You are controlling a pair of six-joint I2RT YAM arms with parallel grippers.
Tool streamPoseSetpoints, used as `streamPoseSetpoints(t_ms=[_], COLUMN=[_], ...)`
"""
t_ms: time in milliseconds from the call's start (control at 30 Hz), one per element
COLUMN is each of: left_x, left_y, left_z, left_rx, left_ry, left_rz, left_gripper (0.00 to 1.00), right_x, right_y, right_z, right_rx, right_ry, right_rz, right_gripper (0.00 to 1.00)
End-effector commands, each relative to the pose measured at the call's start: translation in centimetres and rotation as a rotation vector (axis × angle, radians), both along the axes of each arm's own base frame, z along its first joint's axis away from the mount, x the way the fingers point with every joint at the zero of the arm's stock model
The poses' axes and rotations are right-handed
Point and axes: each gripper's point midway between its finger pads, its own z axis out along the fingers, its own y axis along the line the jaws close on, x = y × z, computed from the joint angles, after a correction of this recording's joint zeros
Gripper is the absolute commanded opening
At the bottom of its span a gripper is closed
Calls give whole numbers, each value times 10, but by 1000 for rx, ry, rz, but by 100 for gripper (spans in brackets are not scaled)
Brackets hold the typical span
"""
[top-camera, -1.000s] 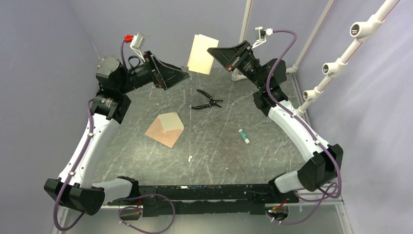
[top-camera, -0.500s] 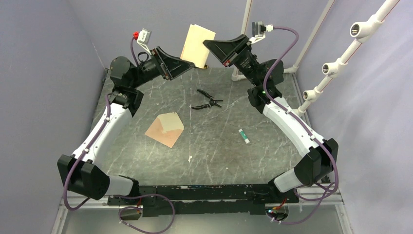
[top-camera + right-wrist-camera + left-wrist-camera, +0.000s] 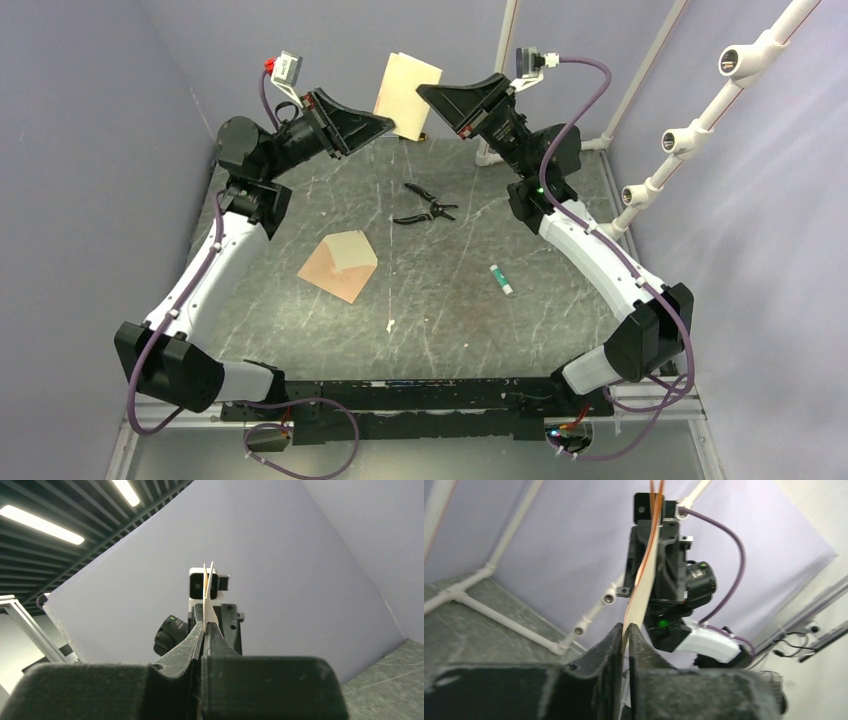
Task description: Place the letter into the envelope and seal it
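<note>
Purple-walled cell, grey marbled table (image 3: 450,310). I'm seeing the envelope (image 3: 340,265) lying flap-open left of centre, with pliers (image 3: 425,205) and a white tube (image 3: 503,279) lying apart from it. I'm holding the letter (image 3: 405,90) upright in the air at the back, with the right gripper (image 3: 424,93) pinching one edge and the left gripper (image 3: 388,124) clamping the other.

Two arms are in view, the left arm (image 3: 200,280) and the right arm (image 3: 600,260), each with one gripper: the left gripper (image 3: 388,124) and the right gripper (image 3: 422,92), two in all. There is one letter (image 3: 407,90) at the far middle, one envelope (image 3: 338,267) left of centre, one pair of pliers (image 3: 425,205) farther back, one glue stick (image 3: 503,280) to the right and one small white scrap (image 3: 390,325) nearer.
</note>
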Motion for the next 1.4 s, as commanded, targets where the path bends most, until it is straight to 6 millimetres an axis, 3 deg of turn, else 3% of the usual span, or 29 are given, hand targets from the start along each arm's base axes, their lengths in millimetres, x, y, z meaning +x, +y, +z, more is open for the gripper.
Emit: streamPoseSetpoints(t_ms=[0, 67, 100, 200, 267, 333, 500, 600, 867, 1000, 1067, 1100, 1200, 1233, 1267, 1367], left_x=[-11, -10, -10, -14, -23, -37, -82, -91, -94, -94, -93, -92, -85, -81, -77, -53], left_y=[-1, -1, 0, 2, 4, 7, 9, 9, 9, 9, 9, 9, 8, 7, 7, 7], left_z=[17, 10, 6, -7, -19, -27, -41, -49, -47, -46, -47, -46, -39, -34, -28, -3], left_rx=[8, 42, 69, 202, 316, 405, 476, 480, 476, 466, 468, 469, 464, 457, 446, 362], left_ry=[-19, -7, -13, -53, -123, -178, -264, -244, -266, -274, -274, -273, -264, -259, -255, -207], left_rz=[-35, -16, -6, 13, -6, -52, -277, -328, -339, -338, -335, -330, -290, -267, -243, -83], left_gripper=[4, 3, 3, 3, 2, 3, 3, 2, 2, 2, 3, 2, 3, 8, 20, 74], right_x=[-10, -10, -9, -7, -11, -17, -50, -60, -81, -81, -79, -79, -81, -83, -85, -83], right_y=[-2, -1, 0, -5, -9, -11, -15, -14, -9, -5, -2, -1, -2, -3, -5, -10], right_z=[6, 2, -4, -19, -30, -42, -66, -71, -63, -60, -59, -57, -44, -37, -29, -1], right_rx=[20, -23, -63, -197, -314, -460, -721, -778, -727, -717, -711, -703, -669, -653, -633, -549], right_ry=[-46, -64, -62, -92, -146, -218, -364, -373, -358, -344, -337, -346, -397, -423, -447, -488], right_rz=[17, -3, -19, -96, -129, -106, 111, 204, 374, 394, 397, 398, 352, 329, 302, 170], right_gripper=[0, 0, 8, 62, 80, 86, 89, 89, 78, 76, 70, 60, 10, 0, 0, 0])
